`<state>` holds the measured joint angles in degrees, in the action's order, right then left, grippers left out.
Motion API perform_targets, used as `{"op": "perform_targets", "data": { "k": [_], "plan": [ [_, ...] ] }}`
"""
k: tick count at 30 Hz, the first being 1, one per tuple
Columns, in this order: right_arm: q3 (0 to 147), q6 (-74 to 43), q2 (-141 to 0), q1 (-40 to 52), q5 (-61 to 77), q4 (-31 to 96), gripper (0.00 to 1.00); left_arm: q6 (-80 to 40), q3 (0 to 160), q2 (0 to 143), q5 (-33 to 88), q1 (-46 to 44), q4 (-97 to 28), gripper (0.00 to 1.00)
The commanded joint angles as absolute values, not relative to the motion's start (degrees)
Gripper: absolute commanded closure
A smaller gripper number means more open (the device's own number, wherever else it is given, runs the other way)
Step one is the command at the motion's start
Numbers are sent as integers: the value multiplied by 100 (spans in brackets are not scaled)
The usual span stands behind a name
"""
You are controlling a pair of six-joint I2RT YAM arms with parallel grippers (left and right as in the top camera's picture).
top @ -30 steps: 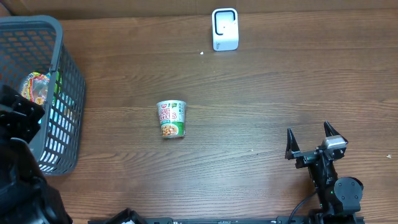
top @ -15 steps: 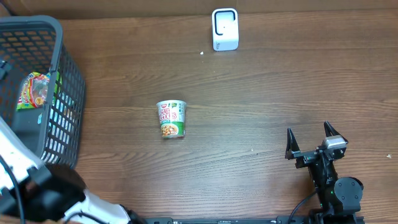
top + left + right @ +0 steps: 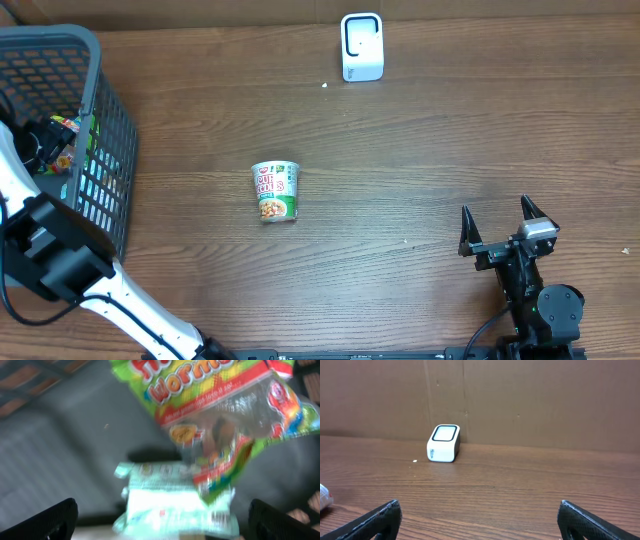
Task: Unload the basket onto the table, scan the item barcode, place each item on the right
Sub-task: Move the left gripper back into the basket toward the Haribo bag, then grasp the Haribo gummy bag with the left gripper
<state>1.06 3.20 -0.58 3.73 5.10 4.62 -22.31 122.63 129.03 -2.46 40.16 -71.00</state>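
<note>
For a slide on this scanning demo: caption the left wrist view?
Open left gripper above a gummy worms bag overlapping a pale green packet in the basket.

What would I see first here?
A noodle cup lies on its side in the middle of the table. At the left, the left gripper hangs open inside the grey basket, over a bright gummy worms bag. A white scanner sits at the far edge.

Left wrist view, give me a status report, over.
Left end effector open over gummy worms bag in basket. Right end effector open, empty, facing scanner. Noodle cup lying apart from scanner.
</note>
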Motion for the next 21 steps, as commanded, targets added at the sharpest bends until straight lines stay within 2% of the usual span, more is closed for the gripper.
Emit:
{"op": "perform_targets", "data": {
  "k": [1, 11, 15, 21],
  "plan": [
    [47, 305, -16, 336, 478, 438, 0, -2180, 12390, 13262, -189, 3966, -6663, 0],
    [47, 305, -16, 336, 478, 438, 0, -2185, 12390, 13566, -290, 3588, -5312, 0],
    [47, 305, -16, 336, 478, 438, 0, -2187, 12383, 13756, -947, 3367, -5203, 0],
    [47, 305, -16, 336, 475, 438, 0, -2539, 12381, 14337, -1000, 3339, -5483, 0]
  ]
}}
